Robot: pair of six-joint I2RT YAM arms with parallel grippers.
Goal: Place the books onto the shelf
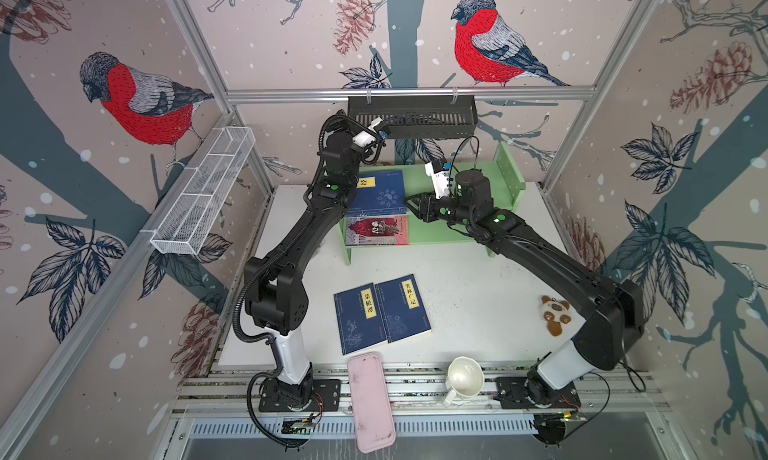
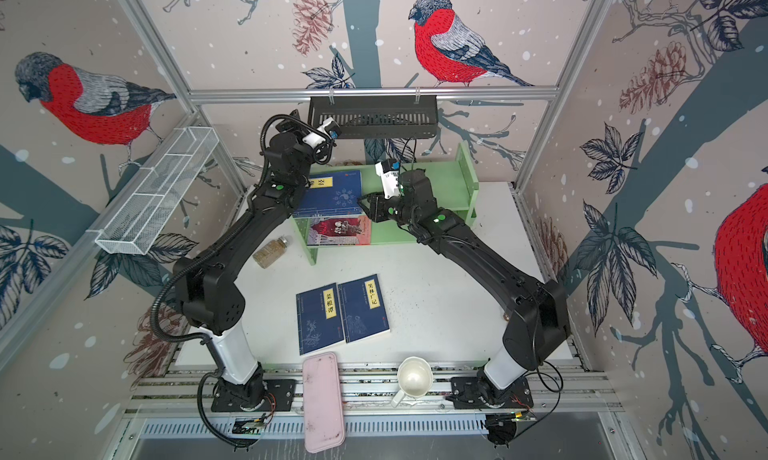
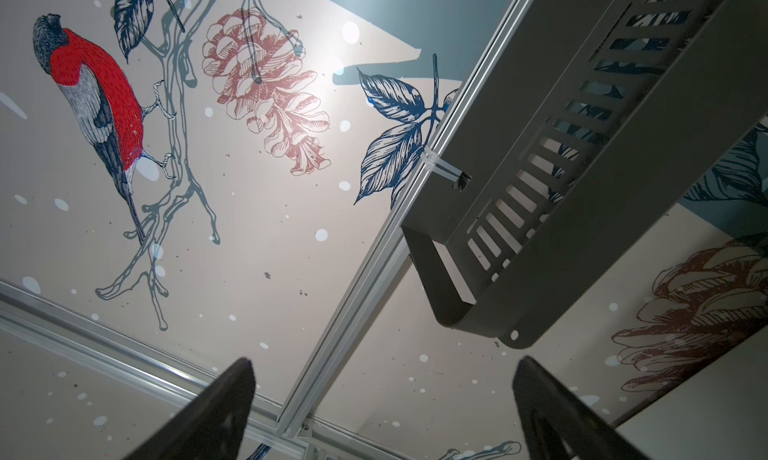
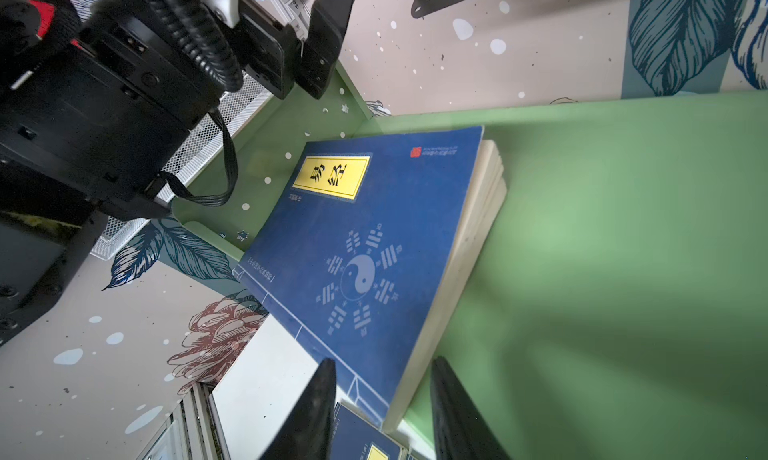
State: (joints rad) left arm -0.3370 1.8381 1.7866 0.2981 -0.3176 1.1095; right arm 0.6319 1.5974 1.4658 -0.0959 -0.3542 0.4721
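Observation:
The light green shelf (image 1: 465, 175) stands at the back of the table. A navy book (image 1: 380, 192) lies flat at the left end of its top tier. The red-and-grey book (image 1: 378, 229) lies on the lower tier. Two more navy books (image 1: 359, 320) (image 1: 405, 308) lie side by side on the table. My right gripper (image 4: 384, 360) hovers at the top book's front right corner, open, its fingers straddling the corner without touching it. My left gripper (image 3: 382, 362) stands wide open and empty, aimed up at the back wall.
A black slotted basket (image 1: 411, 115) hangs on the back rail just above my left gripper. A white wire mesh basket (image 1: 203, 196) hangs on the left wall. A pink case (image 1: 370, 399), a white cup (image 1: 465, 377), a plush toy (image 1: 555, 314) and a jar (image 2: 270, 252) lie around.

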